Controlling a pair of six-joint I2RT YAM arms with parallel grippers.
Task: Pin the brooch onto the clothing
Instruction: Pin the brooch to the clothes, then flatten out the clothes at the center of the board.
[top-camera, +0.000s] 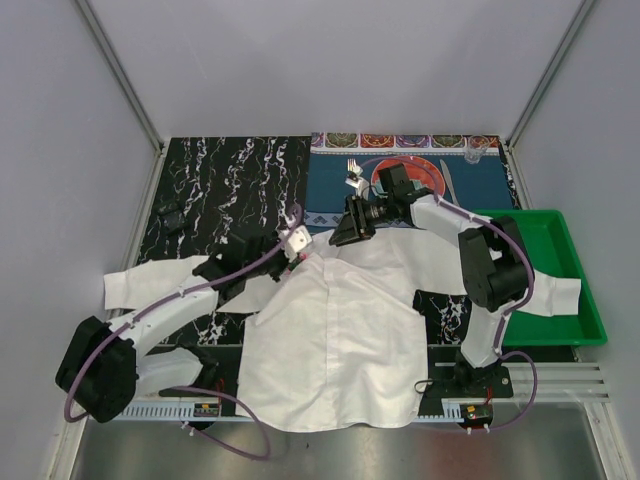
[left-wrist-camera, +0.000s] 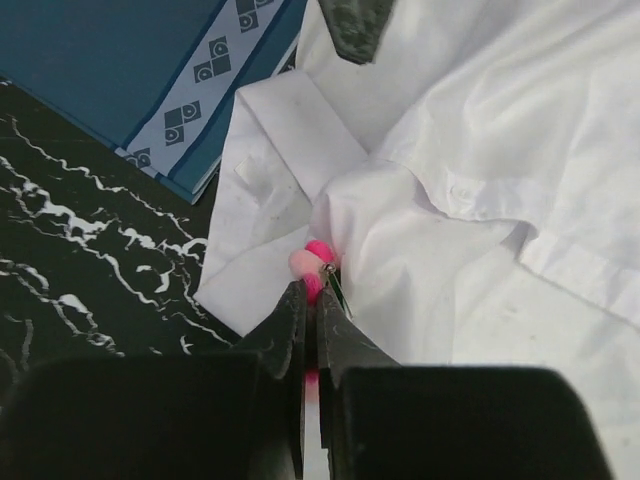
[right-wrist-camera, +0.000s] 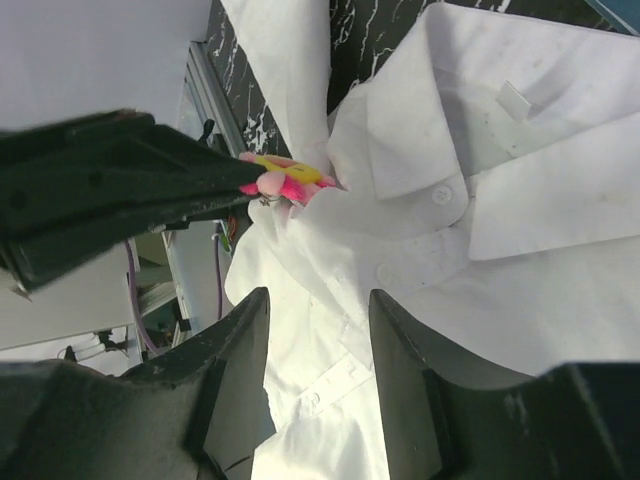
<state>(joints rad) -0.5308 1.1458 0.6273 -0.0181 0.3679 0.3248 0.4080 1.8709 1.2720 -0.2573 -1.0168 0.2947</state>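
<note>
The white shirt (top-camera: 335, 330) lies spread on the table, collar towards the far side. My left gripper (left-wrist-camera: 312, 290) is shut on the small pink brooch (left-wrist-camera: 316, 262), whose metal pin (left-wrist-camera: 340, 293) shows beside the fingertips. The brooch touches a raised fold of shirt fabric (left-wrist-camera: 400, 230) next to the collar. In the right wrist view the brooch (right-wrist-camera: 282, 180) with its yellow centre sits at the tip of the left gripper's fingers (right-wrist-camera: 130, 185), against the fold. My right gripper (right-wrist-camera: 318, 310) is open and empty, hovering over the shirt's button placket (right-wrist-camera: 340, 380) just below the collar.
A red-and-teal plate (top-camera: 425, 172) with a fork (top-camera: 353, 172) and knife (top-camera: 447, 186) lies on the blue placemat (top-camera: 330, 200) behind the shirt. A green tray (top-camera: 560, 250) at right holds one sleeve. The tabletop (top-camera: 210, 180) is black marble.
</note>
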